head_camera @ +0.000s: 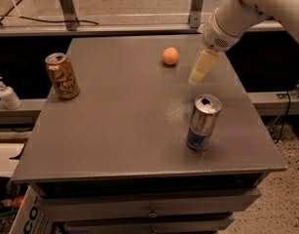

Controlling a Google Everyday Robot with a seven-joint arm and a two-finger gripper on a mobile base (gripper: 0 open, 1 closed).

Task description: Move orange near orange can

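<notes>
Just right of the orange [170,56], the gripper [196,75] hovers, open or closed I cannot tell; the orange can [62,75] stands well apart.

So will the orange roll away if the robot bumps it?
Probably: the orange is round and sits loose on the flat table. It looks smooth, so it may slip when squeezed. The end effector hovers beside it, not touching.

Lab: pincer [199,68] above grey drawer bench [115,135]
</notes>
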